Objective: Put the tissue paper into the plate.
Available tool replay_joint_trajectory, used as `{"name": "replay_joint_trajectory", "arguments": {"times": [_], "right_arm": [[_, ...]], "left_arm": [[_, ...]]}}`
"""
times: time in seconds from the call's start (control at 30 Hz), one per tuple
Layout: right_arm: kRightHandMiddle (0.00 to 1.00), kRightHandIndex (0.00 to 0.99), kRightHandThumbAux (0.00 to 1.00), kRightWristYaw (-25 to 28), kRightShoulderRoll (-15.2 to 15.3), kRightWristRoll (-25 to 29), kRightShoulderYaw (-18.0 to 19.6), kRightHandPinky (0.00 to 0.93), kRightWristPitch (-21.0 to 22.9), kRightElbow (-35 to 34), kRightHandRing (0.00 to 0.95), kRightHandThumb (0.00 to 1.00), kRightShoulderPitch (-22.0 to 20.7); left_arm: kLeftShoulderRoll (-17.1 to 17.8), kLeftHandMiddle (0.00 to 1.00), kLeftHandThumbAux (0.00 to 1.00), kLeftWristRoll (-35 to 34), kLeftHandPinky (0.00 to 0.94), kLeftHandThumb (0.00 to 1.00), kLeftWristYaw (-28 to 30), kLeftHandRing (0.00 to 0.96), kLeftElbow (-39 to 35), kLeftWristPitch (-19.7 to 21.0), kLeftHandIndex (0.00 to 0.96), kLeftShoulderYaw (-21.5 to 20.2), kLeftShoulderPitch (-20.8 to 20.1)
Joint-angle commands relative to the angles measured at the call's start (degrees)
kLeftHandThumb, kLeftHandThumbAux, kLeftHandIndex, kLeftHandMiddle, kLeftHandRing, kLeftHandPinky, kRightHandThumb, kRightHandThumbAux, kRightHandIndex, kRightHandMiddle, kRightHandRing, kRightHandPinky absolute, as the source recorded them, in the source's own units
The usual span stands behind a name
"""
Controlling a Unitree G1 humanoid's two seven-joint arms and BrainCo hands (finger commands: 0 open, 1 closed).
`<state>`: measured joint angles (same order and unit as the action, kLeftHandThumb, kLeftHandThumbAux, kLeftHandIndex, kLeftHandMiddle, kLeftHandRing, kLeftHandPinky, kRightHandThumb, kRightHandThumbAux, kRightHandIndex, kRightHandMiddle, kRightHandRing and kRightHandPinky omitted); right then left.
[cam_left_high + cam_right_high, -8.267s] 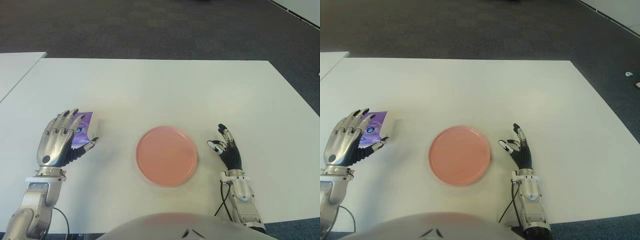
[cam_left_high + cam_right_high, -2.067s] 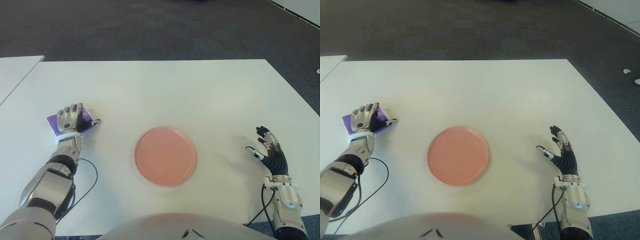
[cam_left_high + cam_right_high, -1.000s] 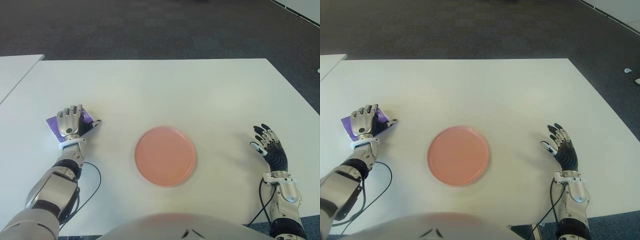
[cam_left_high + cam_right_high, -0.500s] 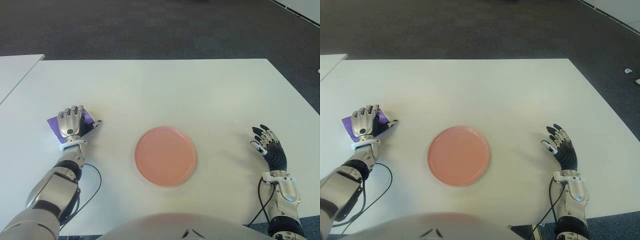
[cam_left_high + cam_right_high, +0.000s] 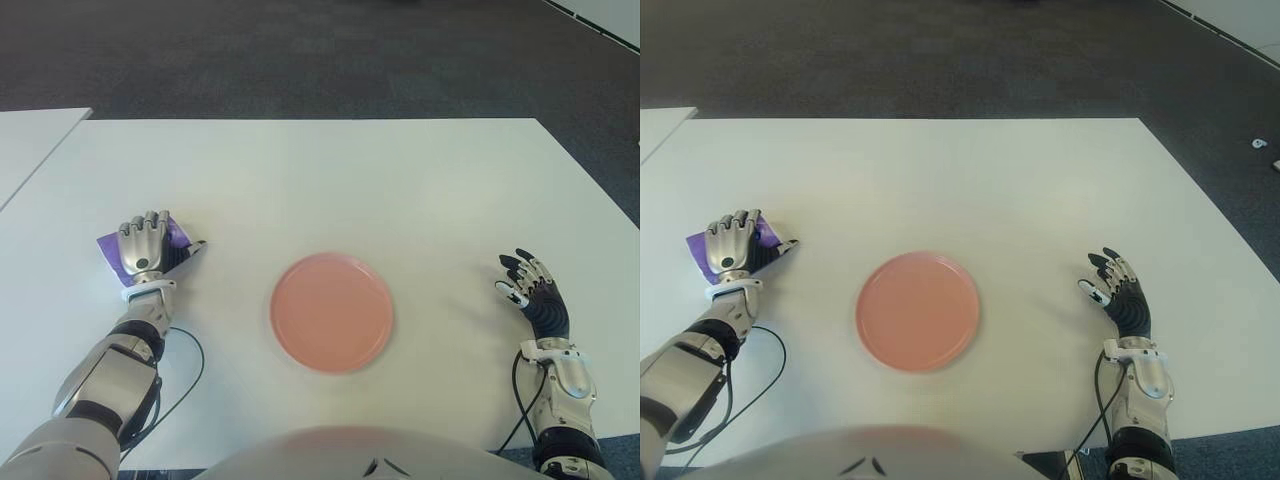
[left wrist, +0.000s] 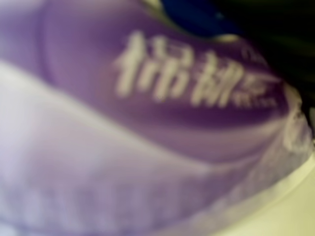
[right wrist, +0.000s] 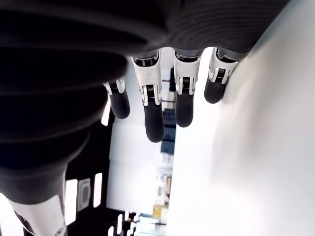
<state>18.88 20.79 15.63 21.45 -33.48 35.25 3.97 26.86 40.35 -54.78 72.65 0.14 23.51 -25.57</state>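
Observation:
The tissue paper is a purple pack (image 5: pixel 177 235) lying on the white table (image 5: pixel 330 180) at the left. My left hand (image 5: pixel 143 250) covers it, fingers curled over its far edge and thumb stretched to the right. In the left wrist view the pack (image 6: pixel 147 123) fills the frame, pressed close to the palm. The round pink plate (image 5: pixel 331 311) stands bare at the table's middle, well right of the pack. My right hand (image 5: pixel 530 295) shows to the right of the plate, its fingers (image 7: pixel 152 118) spread and holding nothing.
A second white table (image 5: pixel 30 135) adjoins at the far left. A black cable (image 5: pixel 185 360) loops beside my left forearm. Dark carpet (image 5: pixel 300 50) lies beyond the far table edge.
My left hand has slid slightly right with the purple pack under it. My right hand has drifted a little left toward the plate.

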Motion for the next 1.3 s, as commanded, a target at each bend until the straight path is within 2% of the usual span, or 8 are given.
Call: {"name": "replay_joint_trajectory", "arguments": {"times": [0.03,0.13,0.3,0.37,0.57,0.73,0.87,1.3], "right_arm": [[0.253,0.145,0.757,-1.33,-0.88,-1.49,-0.51,0.036,0.67,1.26,0.159,0.244,-0.24],[0.246,0.149,0.773,-2.96,-0.59,-3.37,-1.07,0.049,0.89,1.18,0.157,0.217,-0.10],[0.229,0.157,0.778,-4.26,-1.77,-4.97,-1.43,0.024,-3.48,0.83,0.145,0.152,0.98],[0.224,0.166,0.773,-5.46,-1.59,-6.75,-1.85,0.018,-4.77,1.02,0.140,0.108,1.47],[0.217,0.178,0.762,-7.56,-1.86,-9.06,-2.50,0.051,-7.31,2.65,0.140,0.049,2.01],[0.220,0.191,0.760,-7.92,-2.94,-8.26,-2.47,0.103,-8.82,3.76,0.153,0.033,1.54],[0.230,0.205,0.769,-7.24,-3.35,-7.26,-2.85,0.140,-7.81,4.17,0.168,0.027,1.14],[0.213,0.177,0.715,-5.74,-2.82,-6.87,-4.20,0.153,-5.06,4.49,0.171,0.032,0.95]], "left_arm": [[-4.48,0.549,0.667,0.23,0.845,0.853,2.85,0.839,1.13,-1.72,0.398,2.07,3.88],[-2.95,0.551,0.667,0.26,0.835,0.853,2.24,0.843,-1.08,-1.87,0.399,1.84,2.32],[0.78,0.553,0.666,0.80,0.835,0.854,-0.25,0.850,-8.23,-0.68,0.400,0.89,1.27],[2.34,0.554,0.665,0.90,0.827,0.855,0.06,0.847,-14.09,0.59,0.402,-0.09,1.72],[6.13,0.555,0.662,1.49,0.818,0.857,3.66,0.831,-29.33,4.67,0.406,-2.84,5.25],[8.18,0.554,0.661,3.51,0.820,0.857,7.43,0.826,-41.54,8.65,0.407,-4.81,9.34],[8.76,0.553,0.661,6.07,0.842,0.857,11.85,0.837,-51.76,12.48,0.408,-5.63,12.25],[8.82,0.547,0.662,10.82,0.849,0.857,22.32,0.855,-67.78,16.67,0.406,-8.65,16.18]]}}
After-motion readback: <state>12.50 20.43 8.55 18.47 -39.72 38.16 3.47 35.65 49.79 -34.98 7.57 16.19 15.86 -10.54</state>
